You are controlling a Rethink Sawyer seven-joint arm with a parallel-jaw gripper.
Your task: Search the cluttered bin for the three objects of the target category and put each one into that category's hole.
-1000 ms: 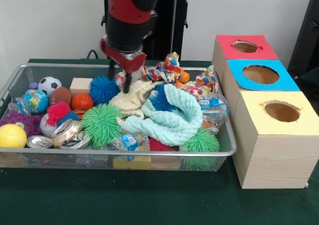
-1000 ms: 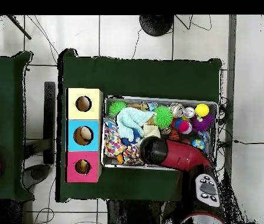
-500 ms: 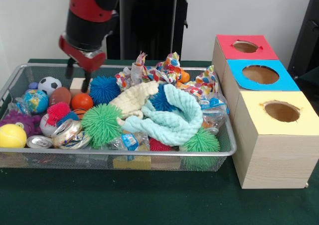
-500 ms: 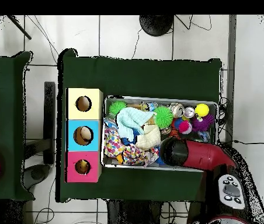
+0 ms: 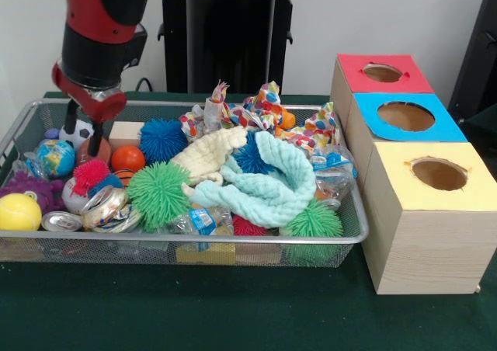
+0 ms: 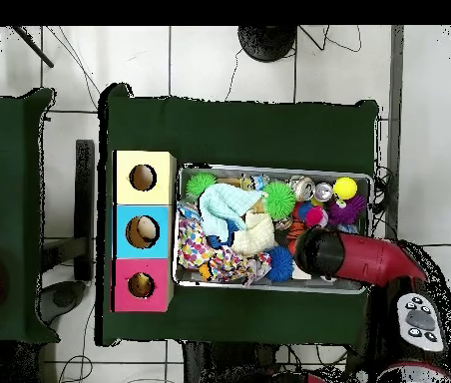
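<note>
Green felt covers the table (image 5: pixel 233 312) nearest you, and on it sits the wire mesh bin (image 5: pixel 186 250), with three wooden boxes in a row to its right in the front view: the yellow-topped box (image 5: pixel 435 211) closest, the blue-topped box (image 5: pixel 404 116) behind it, the red-topped box (image 5: pixel 382 73) farthest, each with a round hole in its lid. Along the bin's near wall you find a yellow ball (image 5: pixel 19 211), a crushed can (image 5: pixel 60 221), a crumpled plastic bottle (image 5: pixel 198 220) and a small green spiky ball (image 5: pixel 314 220). Just behind these lie a large green spiky ball (image 5: pixel 158 194), a mint green cloth (image 5: pixel 272 184) and a pink spiky ball (image 5: pixel 90 172). Mid-bin you see a cream cloth (image 5: pixel 208 153), an orange ball (image 5: pixel 127 158), a globe ball (image 5: pixel 54 157) and a blue spiky ball (image 5: pixel 161 139). At the far wall sit a wooden block (image 5: pixel 126 132), a soccer ball (image 5: pixel 76 131) and a multicoloured spotted cloth (image 5: pixel 256 112). The gripper (image 5: pixel 83 133) hangs over the bin's far left corner, its two dark fingers (image 5: pixel 95 140) pointing down just beside the soccer ball with a modest gap between them and nothing held. Which category is the target cannot be told; every candidate object lies in the bin.
</note>
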